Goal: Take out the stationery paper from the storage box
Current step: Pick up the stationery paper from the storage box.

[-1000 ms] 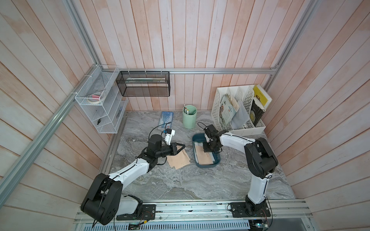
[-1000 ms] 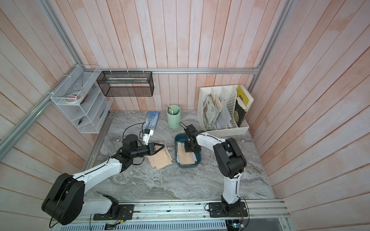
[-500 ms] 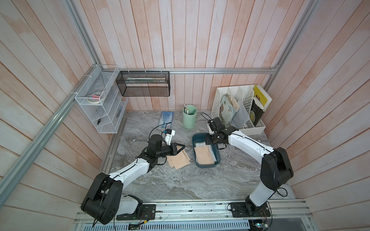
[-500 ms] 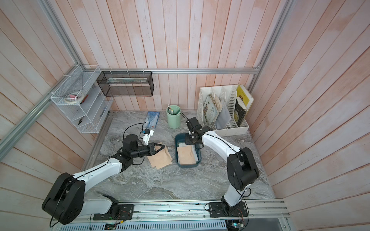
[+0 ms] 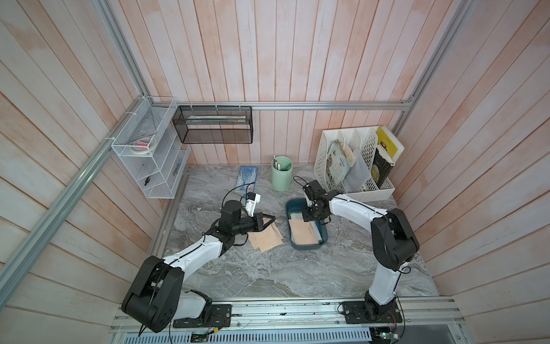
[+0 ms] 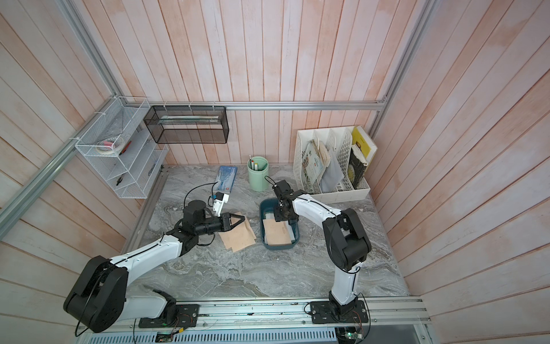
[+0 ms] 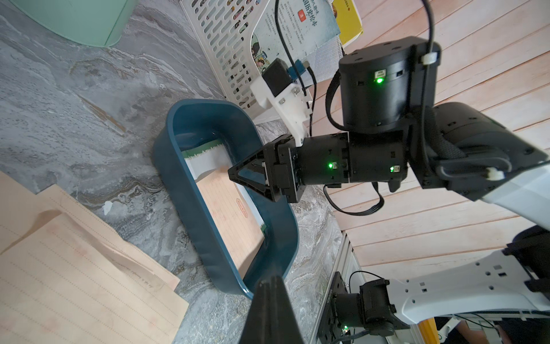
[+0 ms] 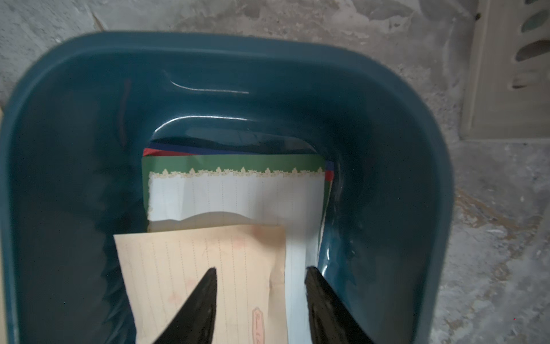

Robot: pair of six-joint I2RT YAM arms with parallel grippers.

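- Pink-washed plank walls (image 5: pixel 268 59) close in a grey marbled tabletop (image 5: pixel 268 274), with the left arm (image 5: pixel 193 253) and the right arm (image 5: pixel 357 208) both reaching towards its middle.
- Right of centre on that tabletop sits the storage box (image 5: pixel 308 246), a shallow teal tub with its long side running near to far.
- Flat on the box floor lies the stationery paper (image 5: pixel 303 233). A tan lined sheet (image 8: pixel 178 259) is on top, a green-bordered white sheet (image 8: pixel 235 193) shows beyond its far edge, and slivers of red and blue peek out underneath.
- Outside the box, just to its left, loose tan sheets (image 5: pixel 266 238) lie fanned on the marble.
- Over the far half of the box hangs the right gripper (image 8: pixel 262 277), jaws apart and gripping nothing, tips straddling one side edge of the tan sheet. Whether they touch the paper cannot be told.
- Above the far edge of the loose sheets hovers the left gripper (image 5: pixel 269 220), jaws pressed together with nothing visible between them.
- Judged by looks, the paper is thin, very light and floppy. It will likely slide on the sheet below, sag once lifted and crease under a hard pinch.
- A free edge looks the best hold. The tan sheet's side edge, where a corner already buckles upward, gives a fingertip room to get under.
- Flat faces offer no purchase, and the tub wall crowds that side, so a low, shallow pinch seems wise. The light box may shift if nudged.
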